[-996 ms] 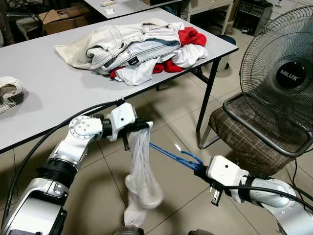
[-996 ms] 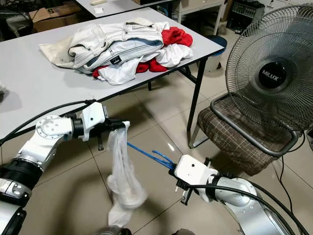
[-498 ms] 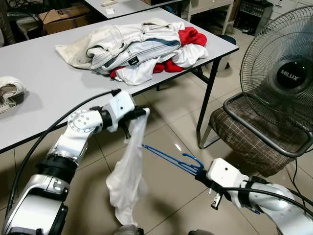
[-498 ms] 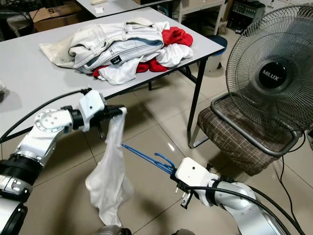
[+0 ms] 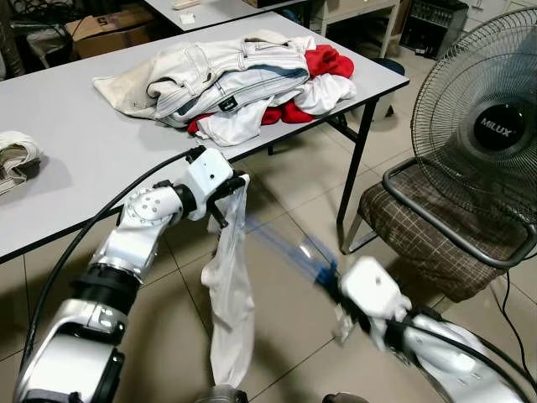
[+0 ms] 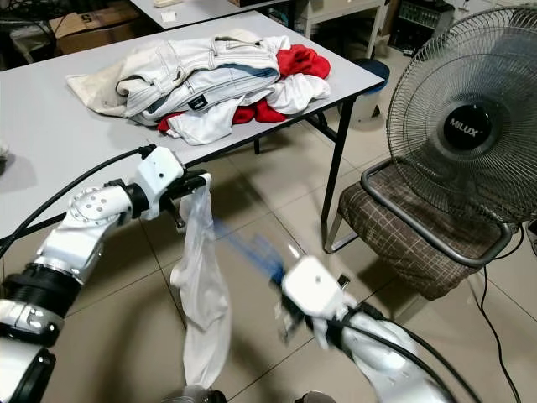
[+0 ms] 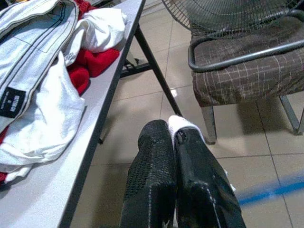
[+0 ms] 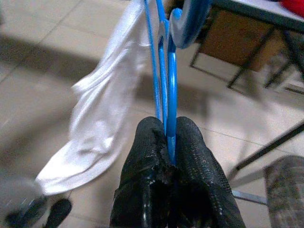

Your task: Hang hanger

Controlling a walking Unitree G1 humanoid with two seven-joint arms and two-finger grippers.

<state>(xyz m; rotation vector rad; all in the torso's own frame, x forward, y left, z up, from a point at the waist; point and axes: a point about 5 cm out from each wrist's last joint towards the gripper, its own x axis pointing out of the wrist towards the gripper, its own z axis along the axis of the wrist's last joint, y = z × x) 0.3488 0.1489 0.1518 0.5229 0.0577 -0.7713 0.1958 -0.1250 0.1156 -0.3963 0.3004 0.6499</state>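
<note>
A white garment (image 5: 228,294) hangs limp over the tiled floor, pinched at its top by my left gripper (image 5: 234,185), which is shut on it just below the table edge. In the left wrist view a bit of white cloth (image 7: 180,124) pokes out between the closed fingers (image 7: 154,175). The blue hanger (image 8: 165,80) is clamped in my right gripper (image 8: 166,127), and its far end reaches the garment (image 8: 102,118). From the head the right gripper (image 5: 331,285) and hanger (image 5: 285,248) are motion-blurred, low and to the right of the garment.
A grey table (image 5: 84,159) carries a pile of white, denim and red clothes (image 5: 235,80). To the right stands a padded chair (image 5: 436,227) with a large fan (image 5: 482,126) on it. A cardboard box (image 5: 109,29) sits behind the table.
My right arm has swung left and up, driving the hanger toward the garment, and is blurred. The left gripper rose slightly; the garment now hangs straighter.
</note>
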